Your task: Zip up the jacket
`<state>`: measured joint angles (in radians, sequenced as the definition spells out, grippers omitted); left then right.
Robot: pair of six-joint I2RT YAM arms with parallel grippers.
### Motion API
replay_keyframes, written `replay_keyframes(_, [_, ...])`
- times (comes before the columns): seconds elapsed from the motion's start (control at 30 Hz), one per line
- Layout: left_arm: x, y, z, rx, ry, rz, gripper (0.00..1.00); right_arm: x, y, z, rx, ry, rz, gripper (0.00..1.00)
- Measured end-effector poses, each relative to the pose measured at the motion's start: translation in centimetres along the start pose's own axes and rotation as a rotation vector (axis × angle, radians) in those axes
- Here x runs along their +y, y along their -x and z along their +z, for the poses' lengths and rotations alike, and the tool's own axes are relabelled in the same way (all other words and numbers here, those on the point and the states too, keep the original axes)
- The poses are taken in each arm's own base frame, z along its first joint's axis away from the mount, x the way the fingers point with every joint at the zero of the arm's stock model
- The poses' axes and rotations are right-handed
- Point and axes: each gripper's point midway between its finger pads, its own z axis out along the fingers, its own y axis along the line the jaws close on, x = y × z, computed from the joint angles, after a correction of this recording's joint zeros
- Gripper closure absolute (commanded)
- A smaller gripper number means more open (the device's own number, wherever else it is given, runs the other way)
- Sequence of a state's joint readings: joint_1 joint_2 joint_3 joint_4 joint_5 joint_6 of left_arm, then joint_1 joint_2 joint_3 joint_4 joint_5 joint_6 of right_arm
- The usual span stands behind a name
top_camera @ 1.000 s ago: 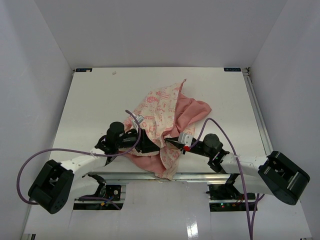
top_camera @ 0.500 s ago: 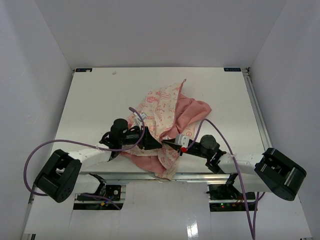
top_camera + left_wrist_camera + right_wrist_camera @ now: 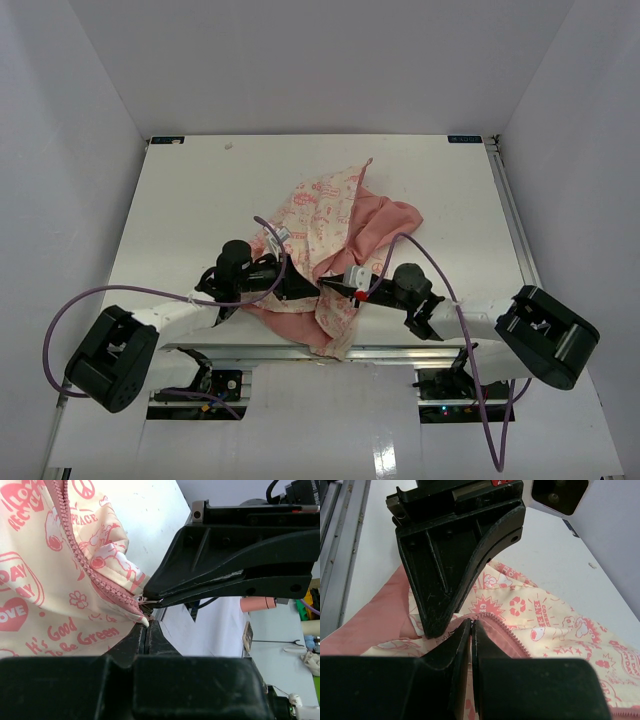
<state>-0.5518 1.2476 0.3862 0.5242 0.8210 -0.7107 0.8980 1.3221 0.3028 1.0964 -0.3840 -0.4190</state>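
Where the jacket lies: crumpled on the white tabletop, close to the near edge and between the two arms. The cream printed side faces up, and plain pink lining spills out to the right and along the near side.
Zipper strip: pink teeth run down the cream fabric in the left wrist view. They end at a bottom corner right where both claws meet.
Left claw: reaches in from the left, low over the cloth, its fingers pressed together. The tips touch the bottom end of the zipper strip; whether any fabric is pinched between them cannot be told.
Right claw: comes in from the right, tip to tip with the left claw. Its fingers are clamped on the jacket's zipper edge, and a small metal piece shows at their very tip in the left wrist view.
Meeting point: the two claws nearly touch over the jacket's near part, just inside the tabletop's front edge.
Front of jacket: not closed; only one line of teeth is seen, and the lining lies exposed.
Cables: purple, looping from each arm's base to its wrist.
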Motion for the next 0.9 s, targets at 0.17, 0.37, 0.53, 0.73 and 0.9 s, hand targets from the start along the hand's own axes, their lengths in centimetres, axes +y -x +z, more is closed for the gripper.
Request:
replay_keyframes(0.17, [-0.2, 0.6, -0.3, -0.030, 0.001, 0.025, 1.00, -1.0, 0.3, 0.7, -0.031, 0.046, -0.010, 0.92])
replay_keyframes(0.37, [0.0, 0.8, -0.1, -0.046, 0.002, 0.028, 1.00, -1.7, 0.0, 1.0, -0.047, 0.112, -0.001, 0.92])
replay_keyframes(0.53, [0.3, 0.6, -0.1, -0.051, 0.000, 0.017, 1.00, -1.7, -0.3, 1.1, -0.052, 0.157, 0.020, 0.92])
replay_keyframes(0.73, [0.0, 0.6, -0.3, -0.067, -0.011, 0.012, 1.00, -1.8, -0.2, 1.3, -0.071, 0.198, 0.036, 0.92])
replay_keyframes(0.9, [-0.5, 0.6, -0.5, -0.077, -0.023, 0.009, 0.98, -1.7, 0.3, 1.2, -0.094, 0.215, 0.049, 0.92])
